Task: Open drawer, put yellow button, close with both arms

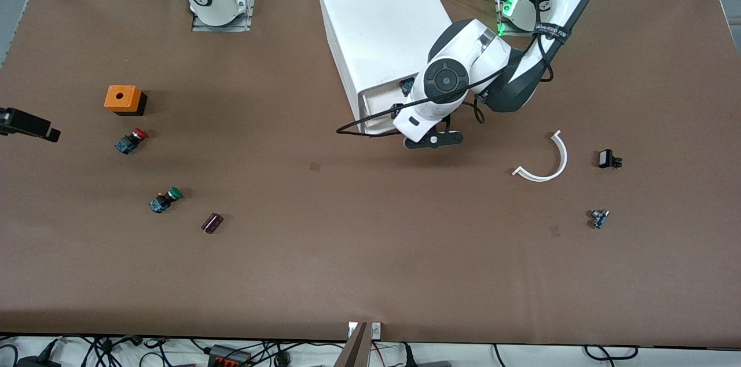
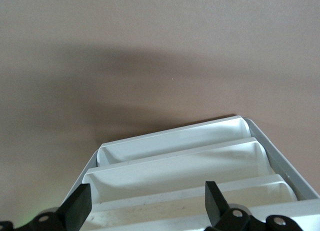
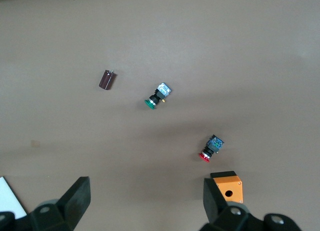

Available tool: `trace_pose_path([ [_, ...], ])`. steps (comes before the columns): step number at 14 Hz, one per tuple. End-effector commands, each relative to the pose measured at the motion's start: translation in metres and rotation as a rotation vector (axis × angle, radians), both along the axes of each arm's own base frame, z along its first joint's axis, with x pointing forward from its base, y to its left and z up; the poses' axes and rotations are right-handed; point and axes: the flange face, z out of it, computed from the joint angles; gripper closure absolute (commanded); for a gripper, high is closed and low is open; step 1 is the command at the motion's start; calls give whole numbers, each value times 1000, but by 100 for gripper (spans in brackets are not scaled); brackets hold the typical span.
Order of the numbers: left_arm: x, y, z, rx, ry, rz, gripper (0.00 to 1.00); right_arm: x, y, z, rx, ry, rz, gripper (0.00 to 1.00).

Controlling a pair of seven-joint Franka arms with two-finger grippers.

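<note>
1. The drawer is the top one of the white cabinet and stands pulled out partway toward the front camera.
2. The yellow button: no yellow cap shows anywhere. A small dark-and-blue item lies in the open drawer, half hidden by the left arm. It is probably the button, but that cannot be confirmed.
3. The left pincer is released and empty, hanging over the drawer fronts.
4. The right pincer is released and empty, over the table by the orange box, the red button and the green button. That arm is moving.
5. Handling, as judged:
   - The drawer looks light, stiff and smooth-faced.
   - Fingers may slip on the plastic, so hook the front lip to pull.
   - To close it, press squarely on the front from both ends, since uneven force could skew and jam it.
   - The button is small, hard and light. Its round cap would roll, so hold the blocky body.
</note>
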Motion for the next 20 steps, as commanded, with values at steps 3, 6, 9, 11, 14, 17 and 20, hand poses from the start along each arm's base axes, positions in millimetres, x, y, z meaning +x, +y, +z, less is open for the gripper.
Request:
trace_pose_path([
  [3,-28,-14,9,18,24,-39,0,-24,10,10,-43,-21,78,0],
  [6,-34,-18,10,22,36,-50,0,-26,10,11,-44,-16,81,0],
  [9,-34,-18,10,23,37,-51,0,-29,9,6,-44,-10,82,0],
  [11,-36,-19,10,25,40,-55,0,-42,11,2,-47,-20,84,0],
  [14,-37,-20,10,24,41,-57,0,-72,13,-7,-80,-46,94,0],
  [17,-33,-17,12,22,40,-51,0,-79,14,-5,-76,-23,95,0],
  [20,-3,11,23,19,10,-7,0,-75,13,-6,-68,-22,99,0],
])
